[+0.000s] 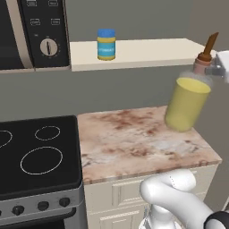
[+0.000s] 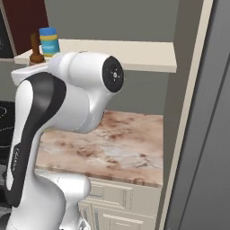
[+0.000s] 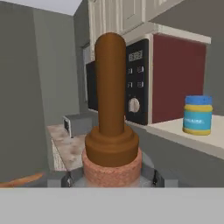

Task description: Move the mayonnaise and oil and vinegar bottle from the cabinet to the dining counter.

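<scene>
Bottle: while it hangs tilted above the marbled stone worktop [image 1: 143, 138], the wide yellow-olive glass bottle with brown stopper [image 1: 186, 103] is clamped at the neck by the fingers [image 1: 214, 70].
Jar: blue-lidded yellow-banded mayonnaise jar [image 1: 106, 44] upright on the beige flat shelf board [image 1: 147, 53], at ten o'clock from the bottle.
Left: black microwave [image 1: 42, 31].

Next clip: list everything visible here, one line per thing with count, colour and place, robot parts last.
Short cylindrical mayonnaise jar: one, blue lid, yellow and light-blue bands, upright on the shelf.
Wide yellow-olive oil and vinegar bottle: one, brown stopper, held by its neck, tilted in the air above the worktop's right end.
Beige open shelf board: one, beside the microwave.
Black microwave: one, left of the shelf.
Black stove top: one, white ring marks, left of the worktop.
Marbled brown stone worktop: one, on cream panelled cupboards.
Small grey toaster-like box: one, on a far counter.
White arm: one; gripper jaws shut on the bottle's neck.
</scene>
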{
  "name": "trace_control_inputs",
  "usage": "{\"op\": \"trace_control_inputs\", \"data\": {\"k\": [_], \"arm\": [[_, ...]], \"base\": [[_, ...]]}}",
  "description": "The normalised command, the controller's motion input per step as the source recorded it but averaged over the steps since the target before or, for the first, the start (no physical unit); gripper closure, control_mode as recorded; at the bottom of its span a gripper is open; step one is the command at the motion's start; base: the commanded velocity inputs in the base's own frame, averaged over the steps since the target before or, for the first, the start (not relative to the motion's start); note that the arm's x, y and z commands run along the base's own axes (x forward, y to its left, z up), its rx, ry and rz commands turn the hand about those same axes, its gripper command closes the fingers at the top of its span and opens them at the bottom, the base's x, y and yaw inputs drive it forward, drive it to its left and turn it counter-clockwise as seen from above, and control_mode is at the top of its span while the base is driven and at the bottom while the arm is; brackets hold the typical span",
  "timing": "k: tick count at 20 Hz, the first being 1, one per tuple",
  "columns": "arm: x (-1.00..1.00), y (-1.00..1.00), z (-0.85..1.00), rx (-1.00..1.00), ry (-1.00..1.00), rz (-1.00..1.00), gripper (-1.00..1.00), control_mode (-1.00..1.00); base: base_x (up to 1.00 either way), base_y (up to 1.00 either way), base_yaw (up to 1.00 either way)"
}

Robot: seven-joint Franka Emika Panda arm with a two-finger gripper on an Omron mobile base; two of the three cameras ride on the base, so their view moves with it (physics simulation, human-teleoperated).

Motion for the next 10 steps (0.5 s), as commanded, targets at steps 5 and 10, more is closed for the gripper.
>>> {"op": "trace_control_inputs", "data": {"k": [5, 10], "arm": [[-0.42, 0.23, -0.33, -0.03, 0.00, 0.24, 1.00, -1.00], [-0.12, 0.22, -0.19, 0.00, 0.00, 0.16, 1.00, -1.00]], "base": [[0.00, 0.00, 0.00], [0.00, 0.00, 0.00]]}}
